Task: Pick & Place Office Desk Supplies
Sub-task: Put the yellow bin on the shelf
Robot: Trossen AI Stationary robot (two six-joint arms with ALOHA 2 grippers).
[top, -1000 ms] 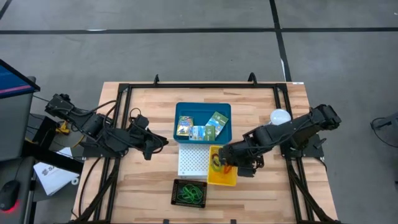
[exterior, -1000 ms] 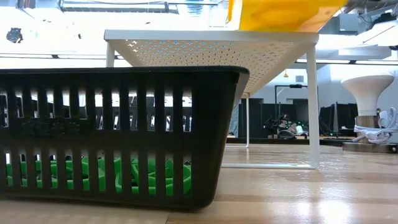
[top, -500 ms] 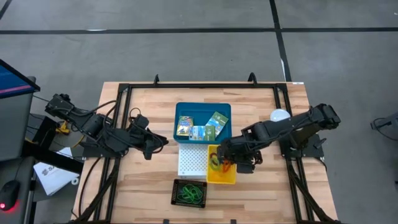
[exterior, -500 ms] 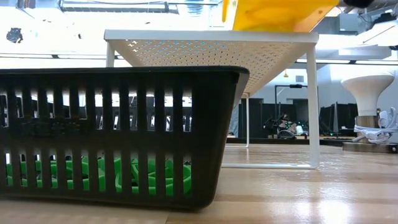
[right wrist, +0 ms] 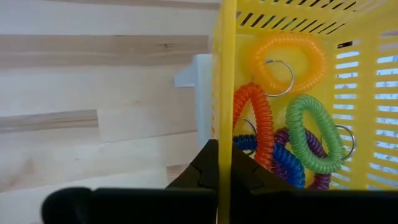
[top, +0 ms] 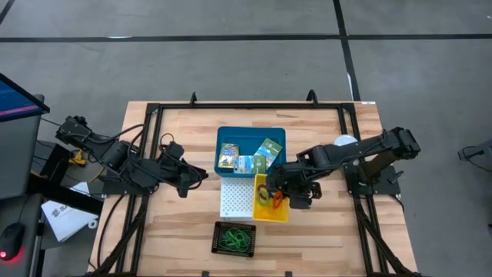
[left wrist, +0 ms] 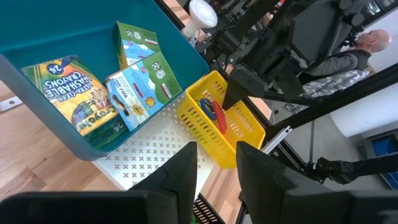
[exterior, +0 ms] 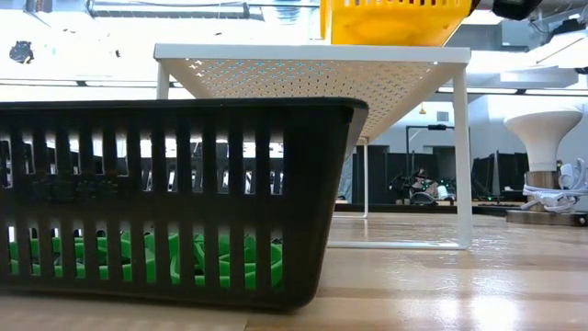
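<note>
A yellow slotted basket (top: 269, 198) (exterior: 393, 18) holds coiled loops (right wrist: 292, 140) in orange, red, green, blue and purple. My right gripper (top: 279, 197) (right wrist: 225, 149) is shut on the basket's wall, beside the white perforated board (top: 235, 198). The basket overlaps the board's right edge. Printed packets (top: 247, 158) (left wrist: 134, 84) lie in the blue bin (top: 278, 135). Green loops (top: 234, 238) (exterior: 138, 257) lie in the black basket (exterior: 175, 193). My left gripper (top: 201, 176) (left wrist: 217, 168) waits open, left of the bin. My right gripper pinches the yellow basket's side wall (right wrist: 227, 93) at its rim, one finger inside the basket and one outside. The fingers come from the table's right, slanting down. The basket sits upright at the height of the white board's top; whether it rests there, I cannot tell.
A white bulb-like object (top: 344, 141) stands on the table right of the bin, under my right arm. The black frame rails (top: 154, 111) run along the table edges. Bare wood lies near the black basket on both sides.
My right gripper has carried the yellow basket toward the table's left and a little toward the far edge, farther over the white board's right edge. The basket, tilted before, now sits level. The left arm has kept still.
</note>
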